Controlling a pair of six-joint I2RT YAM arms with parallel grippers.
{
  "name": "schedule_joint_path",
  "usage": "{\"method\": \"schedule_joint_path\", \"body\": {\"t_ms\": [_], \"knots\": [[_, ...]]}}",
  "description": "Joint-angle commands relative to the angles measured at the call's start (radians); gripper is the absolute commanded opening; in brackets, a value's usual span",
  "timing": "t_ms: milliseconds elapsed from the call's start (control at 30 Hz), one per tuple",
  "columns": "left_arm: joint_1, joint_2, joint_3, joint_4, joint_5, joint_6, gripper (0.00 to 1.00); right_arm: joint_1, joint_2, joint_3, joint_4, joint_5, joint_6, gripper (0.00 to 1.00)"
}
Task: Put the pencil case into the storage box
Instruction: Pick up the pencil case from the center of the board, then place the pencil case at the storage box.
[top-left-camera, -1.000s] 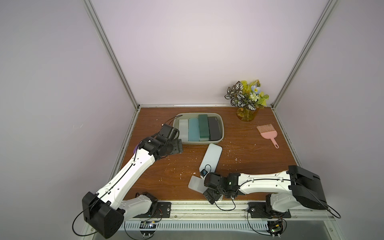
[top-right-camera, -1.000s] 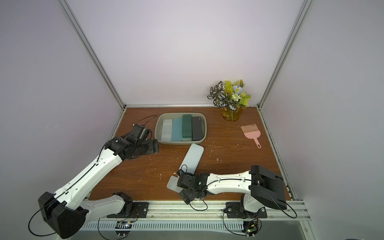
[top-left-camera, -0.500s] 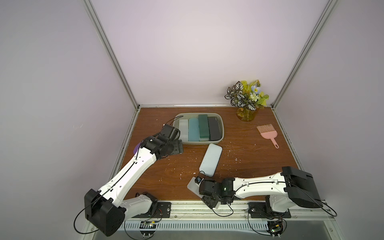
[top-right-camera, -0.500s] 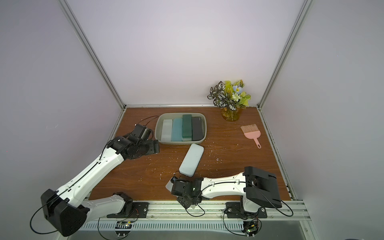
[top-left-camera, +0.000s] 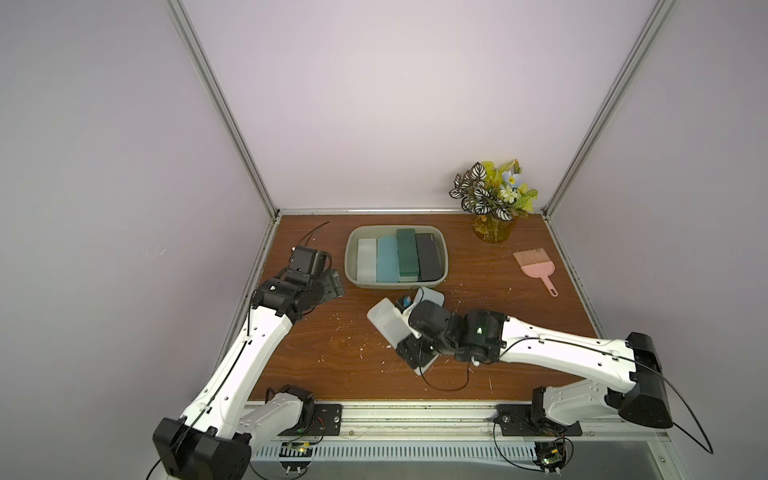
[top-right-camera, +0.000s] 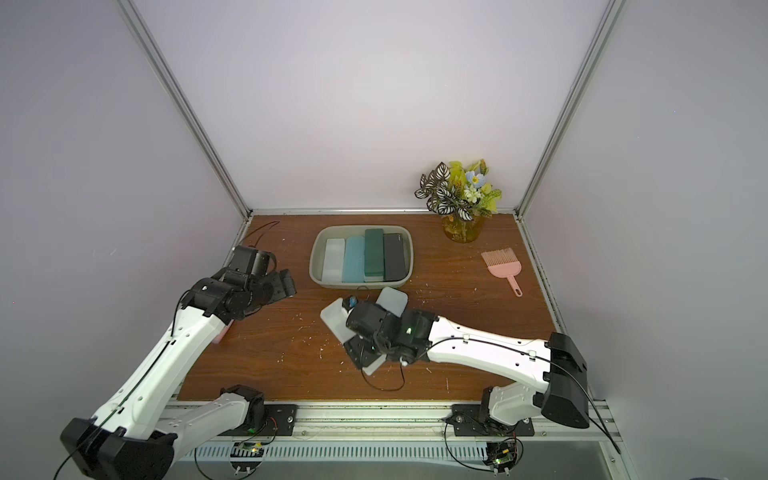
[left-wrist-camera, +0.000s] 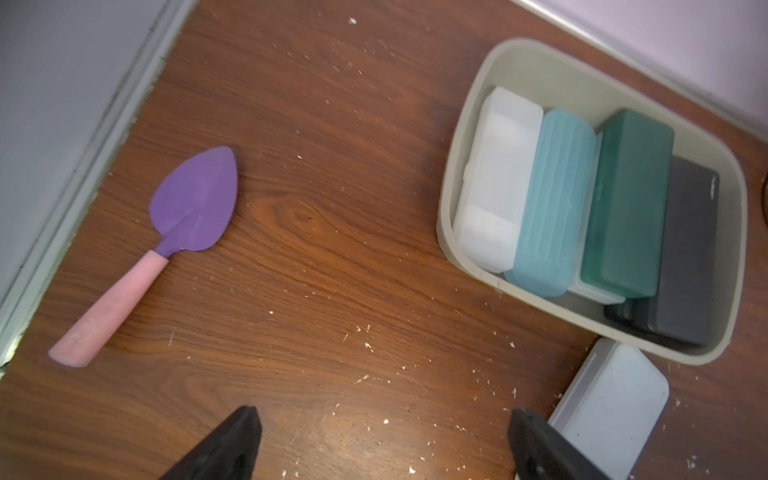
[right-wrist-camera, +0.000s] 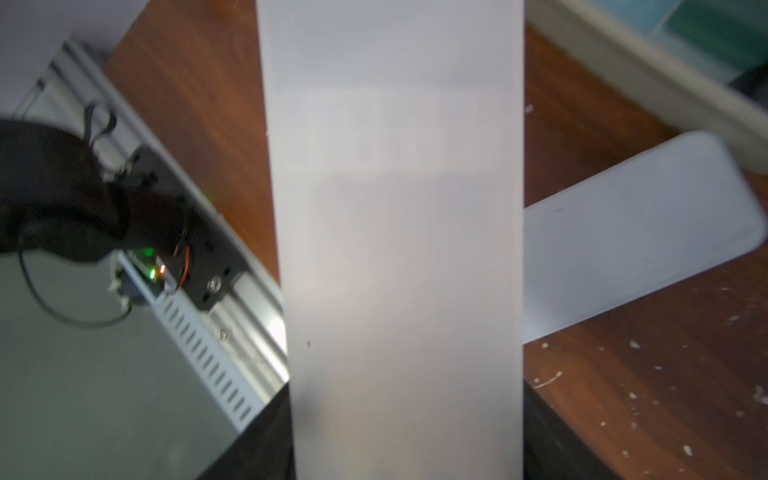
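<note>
Against the left wall, the left wrist view shows a toy trowel (left-wrist-camera: 193, 203) with a purple blade and a pink handle, lying flat on the wood-grain table (top-left-camera: 332, 353), which is flecked with white crumbs. The left gripper (left-wrist-camera: 384, 415) hangs over bare wood beside it, its jaws spread wide with nothing between them. Further right, towards the back, stands the storage box (top-left-camera: 349, 266), holding a row of oblong cases side by side: a translucent white case (top-left-camera: 367, 259), a light blue case (top-left-camera: 387, 257), a dark green case (top-left-camera: 406, 253) resting on a clear one, and a black case (top-left-camera: 429, 255). The black case has a small white mark at one end, too small to read; no other writing shows. Just in front of the box's near wall, a loose pale blue-grey case (top-left-camera: 432, 297) lies flat on the table. Beside it, the right gripper (top-left-camera: 405, 332) is clamped across the pencil case (top-left-camera: 384, 322), a frosted white oblong held slanting over the table, outside the box and nearer the front. Whether its lower end touches the wood I cannot tell. In the back right corner stands a posy of artificial flowers (top-left-camera: 492, 195) in an amber vase (top-left-camera: 494, 230). A pink hand brush (top-left-camera: 532, 266) lies in front of it, well apart from the arms.
</note>
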Motion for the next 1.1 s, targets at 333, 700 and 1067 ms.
{"method": "schedule_joint_path", "body": {"t_ms": [333,700,1067], "knots": [[0.042,-0.006,-0.013,-0.009,-0.021,0.020,0.95,-0.304,0.596,0.732,-0.070,0.018,-0.038,0.51],[0.045,0.008,-0.027,-0.007,-0.026,0.028,0.96,-0.379,1.042,1.325,-0.244,-0.006,0.029,0.51],[0.048,0.010,-0.045,0.001,-0.027,0.034,0.96,-0.384,1.129,1.355,-0.130,-0.110,0.130,0.48]]}}
